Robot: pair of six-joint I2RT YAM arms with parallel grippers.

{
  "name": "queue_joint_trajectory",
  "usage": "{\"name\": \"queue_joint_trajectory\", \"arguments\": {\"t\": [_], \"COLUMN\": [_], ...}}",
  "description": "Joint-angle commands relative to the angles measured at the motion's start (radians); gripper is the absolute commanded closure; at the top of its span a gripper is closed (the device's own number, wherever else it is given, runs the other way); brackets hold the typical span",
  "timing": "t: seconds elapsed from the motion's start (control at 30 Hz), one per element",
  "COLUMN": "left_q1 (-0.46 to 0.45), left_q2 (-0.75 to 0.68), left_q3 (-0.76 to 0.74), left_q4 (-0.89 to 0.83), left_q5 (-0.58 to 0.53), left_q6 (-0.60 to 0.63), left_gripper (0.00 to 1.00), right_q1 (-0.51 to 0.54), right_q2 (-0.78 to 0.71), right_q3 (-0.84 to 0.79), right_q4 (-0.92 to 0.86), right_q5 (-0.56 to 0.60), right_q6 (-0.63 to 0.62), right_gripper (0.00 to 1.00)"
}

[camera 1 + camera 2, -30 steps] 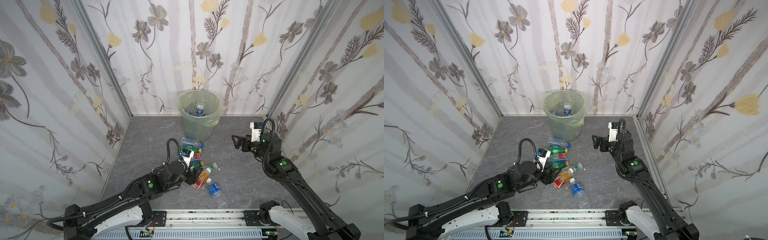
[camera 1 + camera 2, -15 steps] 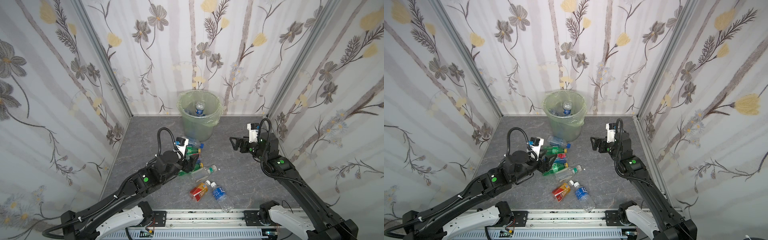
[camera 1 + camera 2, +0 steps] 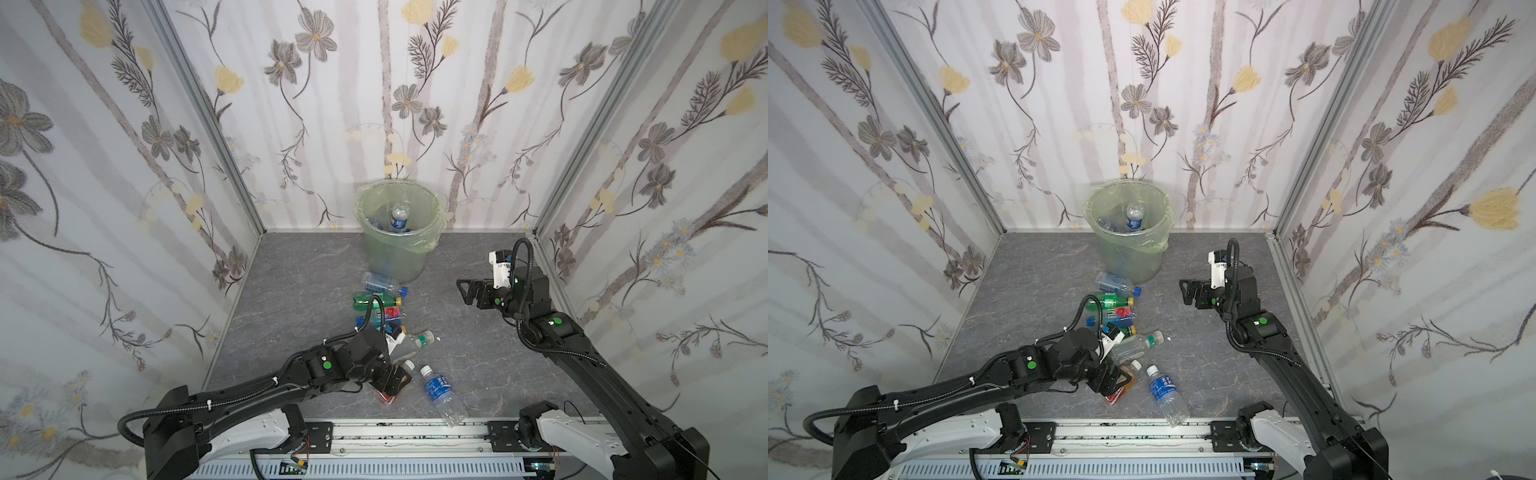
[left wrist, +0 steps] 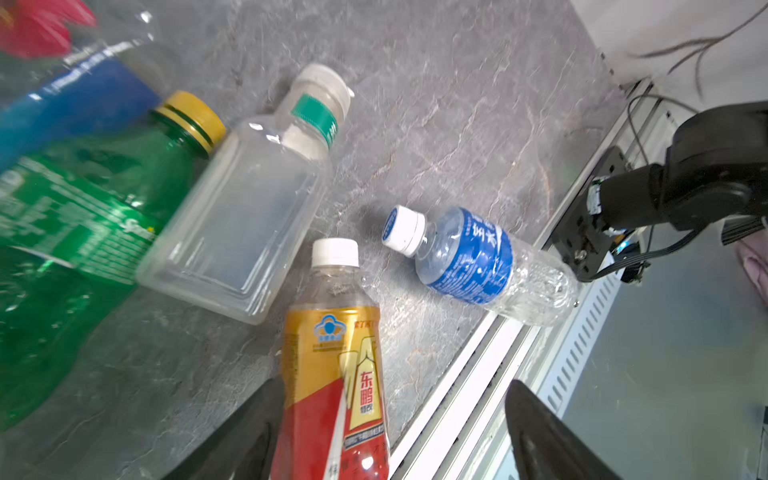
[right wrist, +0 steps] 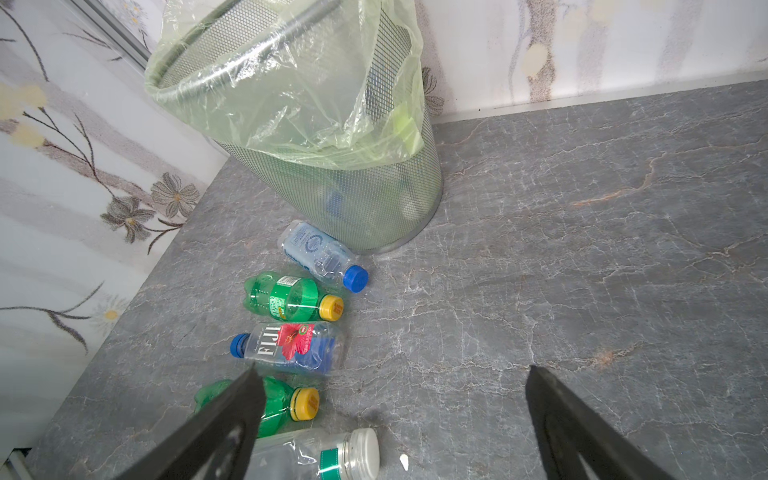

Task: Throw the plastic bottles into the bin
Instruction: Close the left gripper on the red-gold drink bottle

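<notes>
the left gripper (image 4: pixel 394 382) hangs low over the near middle of the grey floor (image 3: pixel 299 291), its jaws set wide. the red bottle (image 4: pixel 332 353) lies flat between them, white cap toward the far side. it sits close beside one finger (image 4: pixel 249 432), whether touching i cannot tell, and clear of the other, so nothing is clamped. just beyond it lies a square bottle (image 4: pixel 237 232) with a green neck band, and left of that the near green bottle (image 4: pixel 83 232) with a yellow cap. from there a row runs toward the far wall: a fiji bottle (image 5: pixel 291 347), the far green bottle (image 5: pixel 286 297), then a blue-cap bottle (image 5: pixel 320 253) at the foot of the bin (image 3: pixel 399 253). the bin stands upright at the far middle by the wall, mesh side showing under a pale green bag (image 5: pixel 291 95). in both top views a blue-label bottle (image 3: pixel 398 220) shows inside it, with others i cannot make out. right of the red bottle a water bottle (image 3: pixel 439 390) lies flat, its base at the rail (image 3: pixel 395 430) along the near edge. well to the right, the right gripper (image 5: pixel 392 370) hovers above bare floor, jaws spread wide and empty, apart from every bottle.
</notes>
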Motion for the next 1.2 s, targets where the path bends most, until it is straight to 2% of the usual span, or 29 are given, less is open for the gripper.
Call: {"name": "queue_joint_trajectory", "arguments": {"t": [0.0, 0.27, 0.7, 0.97, 1.07, 1.17], "left_q1": [-0.011, -0.043, -0.099, -0.151, -0.175, -0.189], "left_q2": [0.063, 0.163, 0.266, 0.357, 0.361, 0.331], "left_q3": [0.006, 0.001, -0.017, 0.010, 0.023, 0.030], "left_q4": [-0.003, -0.001, 0.005, 0.005, 0.005, 0.004], "left_q5": [-0.018, -0.062, -0.201, -0.258, -0.280, -0.297], "left_q6": [-0.039, -0.062, -0.112, -0.129, -0.137, -0.149], "left_gripper": [0.16, 0.15, 0.16, 0.34, 0.43, 0.48], "right_q1": [0.000, -0.001, 0.000, -0.001, -0.001, -0.002], "right_q2": [0.002, -0.007, -0.002, -0.016, -0.025, -0.028], "right_q3": [0.009, 0.000, 0.001, -0.006, -0.013, -0.018], "right_q4": [0.018, 0.017, 0.030, 0.026, 0.024, 0.022], "right_q5": [-0.017, -0.012, -0.023, -0.016, -0.008, -0.006], "right_q6": [0.003, 0.000, 0.003, 0.003, 0.003, 0.002], "right_gripper": [0.02, 0.02, 0.02, 0.02, 0.02, 0.02]}}
